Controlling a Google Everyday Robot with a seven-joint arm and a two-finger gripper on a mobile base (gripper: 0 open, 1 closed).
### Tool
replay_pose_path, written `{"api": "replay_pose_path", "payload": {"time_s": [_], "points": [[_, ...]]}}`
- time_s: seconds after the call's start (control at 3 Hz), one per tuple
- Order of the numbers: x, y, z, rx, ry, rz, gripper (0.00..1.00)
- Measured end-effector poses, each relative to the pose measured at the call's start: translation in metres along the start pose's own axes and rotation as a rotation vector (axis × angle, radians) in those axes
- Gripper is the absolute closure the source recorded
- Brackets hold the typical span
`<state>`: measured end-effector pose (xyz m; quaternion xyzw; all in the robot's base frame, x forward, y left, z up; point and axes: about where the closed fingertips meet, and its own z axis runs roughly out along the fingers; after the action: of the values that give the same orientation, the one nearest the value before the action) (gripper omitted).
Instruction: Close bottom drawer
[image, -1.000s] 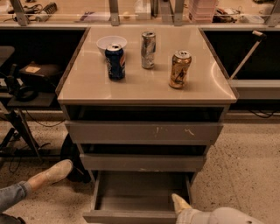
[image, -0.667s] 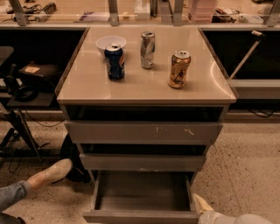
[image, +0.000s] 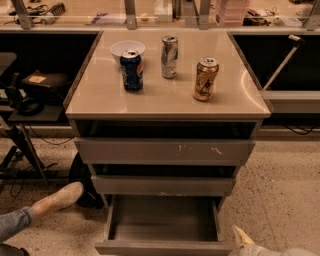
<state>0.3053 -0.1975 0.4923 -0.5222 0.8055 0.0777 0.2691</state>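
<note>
Noted a person's shoe (image: 56, 199) on the floor, below and outside the left edge of the tabletop (image: 165, 102). Found a white bowl (image: 127, 48) near the back left corner, with a blue can (image: 132, 70) upright just in front of it. Saw a silver can (image: 169, 56) standing near the middle of the back edge, and a gold can (image: 206, 79) to its right, nearer the front edge.

Under the front edge, counted a top drawer (image: 165, 150) with white scratches, a middle drawer (image: 162, 185), and lowest, the bottom drawer (image: 160, 247). Found that last one pulled well out toward the camera, showing nothing inside.

Placed the claw (image: 241, 235) low, just beside the bottom drawer's front right corner and below the front right corner of the tabletop. Judged the drawer to lie left of the claw, its front panel running left to right, parallel to the tabletop's front edge. Reckoned the closing push must go straight back toward the cabinet, so the claw would first need to come round in front of the panel.

Could not tell whether the claw was released or clenched, as only a pale tip and part of the arm showed above the bottom border. Lost the lower part of the drawer's front panel to the same border.
</note>
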Motion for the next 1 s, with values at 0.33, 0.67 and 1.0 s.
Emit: {"api": "replay_pose_path", "payload": {"time_s": [0.33,0.67,1.0], "points": [[0.022,0.012,0.002,0.001,0.083,-0.063,0.0],[0.082,0.051,0.014,-0.043,0.206,-0.052,0.0],[0.117,0.058,0.045,-0.094,0.285,-0.113,0.0]]}}
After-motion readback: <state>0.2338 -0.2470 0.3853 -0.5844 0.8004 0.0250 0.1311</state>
